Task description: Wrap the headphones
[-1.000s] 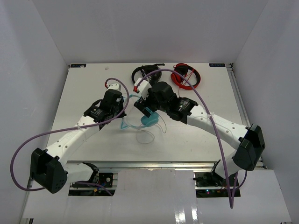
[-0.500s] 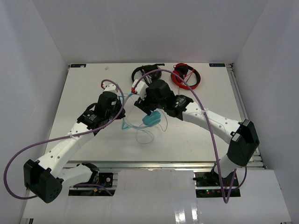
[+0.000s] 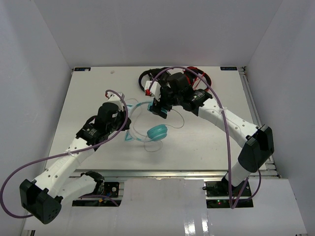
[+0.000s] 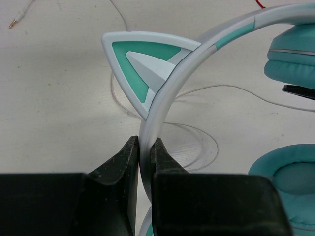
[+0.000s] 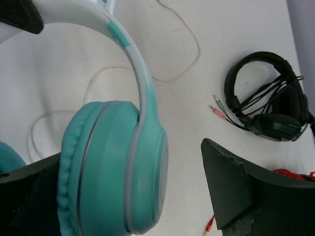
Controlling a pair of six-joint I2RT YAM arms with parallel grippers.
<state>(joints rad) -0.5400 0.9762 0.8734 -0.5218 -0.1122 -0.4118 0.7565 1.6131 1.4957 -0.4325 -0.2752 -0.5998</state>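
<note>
Clamping the pale headband just below its cat ear, left end effector (image 4: 143,147) pins the teal cat-eared over-ear headphones (image 4: 162,93) mid-way across the white table (image 3: 88,88). Right end effector (image 3: 161,109), jaws wide astride one cup, has swung toward the far edge, uncovering the other cup. Thin white cable (image 3: 152,146) lies loose, so wrapping looks unstarted.

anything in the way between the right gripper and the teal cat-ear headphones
Nothing visible. One round ear cup of the teal cat-ear headphones sits between the open fingers of the right gripper, with white table showing in the gap. The black headphones lie off to the side.
</note>
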